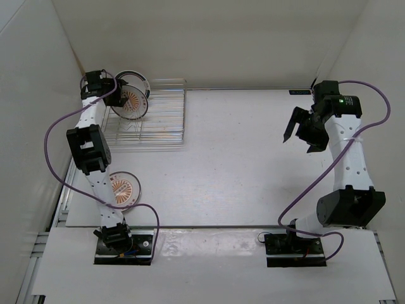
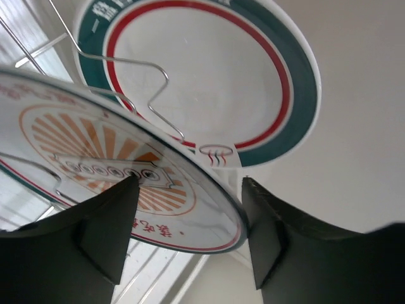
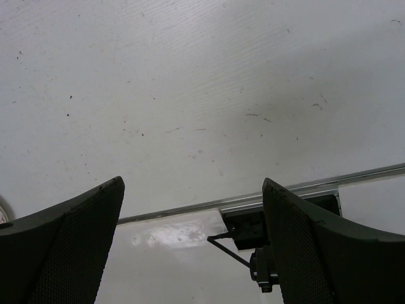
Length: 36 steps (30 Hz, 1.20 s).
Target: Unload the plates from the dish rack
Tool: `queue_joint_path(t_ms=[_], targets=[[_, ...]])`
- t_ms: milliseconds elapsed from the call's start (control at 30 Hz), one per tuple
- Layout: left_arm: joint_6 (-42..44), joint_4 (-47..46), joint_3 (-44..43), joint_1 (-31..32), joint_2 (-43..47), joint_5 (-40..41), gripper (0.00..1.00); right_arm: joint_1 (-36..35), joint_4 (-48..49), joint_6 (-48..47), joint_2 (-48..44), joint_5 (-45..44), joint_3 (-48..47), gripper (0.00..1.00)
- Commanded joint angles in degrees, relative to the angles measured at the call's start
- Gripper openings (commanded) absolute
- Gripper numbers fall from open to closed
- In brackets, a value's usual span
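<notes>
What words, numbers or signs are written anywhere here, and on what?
Nothing reads clearly enough to quote.
Teal-and-red plate: white characters on its teal rim, cut off by the picture's edge, unreadable.
Same plate: a small sign of three wavy lines under an oval, no words.
Orange sunburst plate: red characters along its near rim, blurred and slanted, unreadable; a banner with a row of small circles at its centre.
Elsewhere: nothing legible.

The teal-and-red ringed plate [image 2: 202,76], standing behind the orange sunburst plate [image 2: 95,145], bears white characters [image 2: 101,9] on its teal band, cropped beyond reading, and a small three-curl steam sign [image 2: 215,155]. On the sunburst plate's rim run red characters [image 2: 155,229], possibly Chinese, too tilted to read.
</notes>
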<state>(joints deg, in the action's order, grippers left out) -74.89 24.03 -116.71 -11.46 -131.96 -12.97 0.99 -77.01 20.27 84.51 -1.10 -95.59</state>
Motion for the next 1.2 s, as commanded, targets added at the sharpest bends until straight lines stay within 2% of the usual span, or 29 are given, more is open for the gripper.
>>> queue_joint_path(t_ms=[0,100,333,467,767,933,1167], targets=[[1.8,1.0,3.9,-0.6,4.3,-1.2,0.73,0.1,-15.1,-1.1,0.5,0.5,-1.0,0.91],[1.2,0.5,5.3,-1.1,5.7,-2.6,0.62,0.1,-15.0,-1.1,0.7,0.5,-1.2,0.91],[-1.2,0.6,6.8,-2.1,7.9,-6.2,0.53,0.2,-14.8,-1.4,0.7,2.5,-0.6,0.91],[-2.8,-0.7,8.8,-2.0,9.6,-7.8,0.39,0.2,-14.7,-1.4,0.7,2.6,-0.3,0.91],[-4.6,-2.8,11.8,-2.3,13.1,-9.2,0.19,0.2,-14.5,-1.5,0.9,3.2,-0.2,0.91],[-7.1,-6.5,12.7,-2.7,13.9,-10.5,0.11,0.1,-14.3,-1.6,0.6,3.7,0.1,0.91],[-15.5,-14.7,11.4,-2.7,14.2,-12.3,0.02,0.1,-14.2,-1.9,0.8,4.6,0.2,0.91]])
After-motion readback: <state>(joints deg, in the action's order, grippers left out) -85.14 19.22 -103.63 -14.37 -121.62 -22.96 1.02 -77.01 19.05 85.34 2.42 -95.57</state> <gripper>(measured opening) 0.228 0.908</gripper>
